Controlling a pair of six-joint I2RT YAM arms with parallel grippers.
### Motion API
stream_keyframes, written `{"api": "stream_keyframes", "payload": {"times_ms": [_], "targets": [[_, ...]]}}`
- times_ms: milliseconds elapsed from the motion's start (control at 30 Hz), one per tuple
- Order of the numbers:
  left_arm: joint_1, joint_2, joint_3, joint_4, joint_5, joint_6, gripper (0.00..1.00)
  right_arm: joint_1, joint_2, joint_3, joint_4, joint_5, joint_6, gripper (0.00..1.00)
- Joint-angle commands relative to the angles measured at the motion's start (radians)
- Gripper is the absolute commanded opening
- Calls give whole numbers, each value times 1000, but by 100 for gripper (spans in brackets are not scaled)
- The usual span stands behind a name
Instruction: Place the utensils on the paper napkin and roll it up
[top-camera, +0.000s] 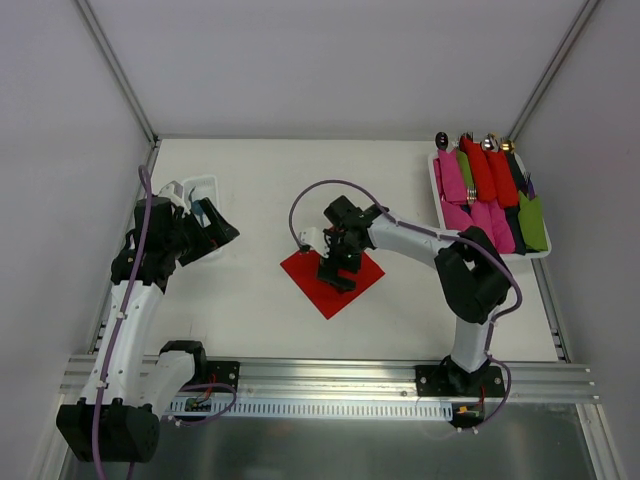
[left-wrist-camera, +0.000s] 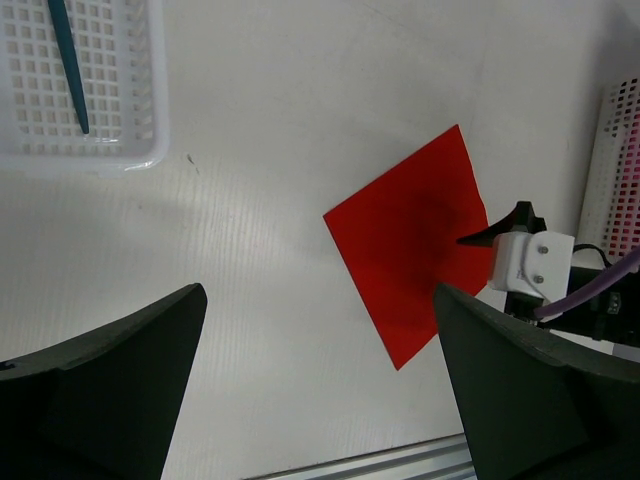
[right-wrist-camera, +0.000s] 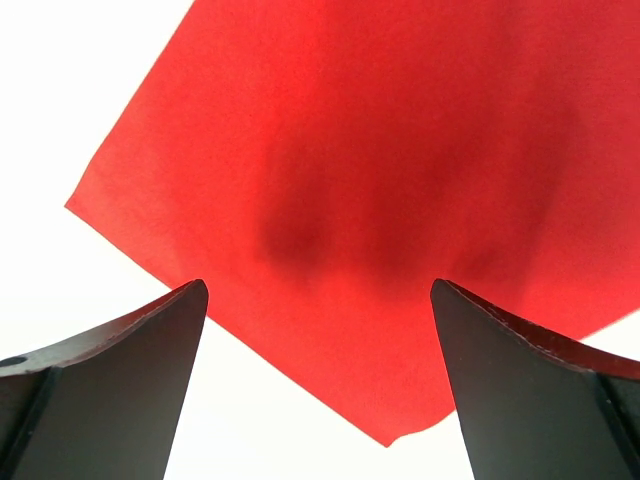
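From above, the counter (top-camera: 270, 190) was white and flat. A thin red paper napkin (top-camera: 312, 282) lay flat near the middle of it, turned like a diamond. The right fingers (top-camera: 338, 274) were over the middle of the napkin. The left fingers (top-camera: 216, 233) were well off to the left, next to a small white basket (top-camera: 208, 182). At the far right stood a long white tray (top-camera: 437, 195). It was full of soft rolls (top-camera: 480, 170) in red, pink and green, with shiny round ends poking out at the top.

From the left wrist, the two black left fingers were spread wide with nothing between them. The basket was plastic with many little square holes. A thin teal stick (left-wrist-camera: 70, 65) lay in it; what kind of utensil it was did not show. The napkin looked smooth, with sharp corners and a dark shadow on it.

From the right wrist, the right fingers were wide apart and held nothing. The napkin filled most of the view right under them, plain and smooth. Whether the fingers touched the paper did not show.
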Motion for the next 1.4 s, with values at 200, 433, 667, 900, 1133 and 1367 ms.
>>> {"api": "stream_keyframes", "payload": {"times_ms": [200,433,667,900,1133,1367], "targets": [[12,46,92,6,-6,51,99,-11,-172,239,-71,-84,198,99],[55,305,304,-103,-146,103,79,-70,-234,195,-93,-101,449,99],[161,607,461,-137,-160,127,31,-249,-357,-27,-73,-171,522,99],[162,844,560,-138,-236,140,30,-436,-452,-107,-117,-220,488,99],[159,1002,634,-135,-281,149,31,-559,-486,-119,-150,-294,485,99],[150,1108,674,-126,-290,164,32,-614,-471,-127,-148,-320,489,99]]}}
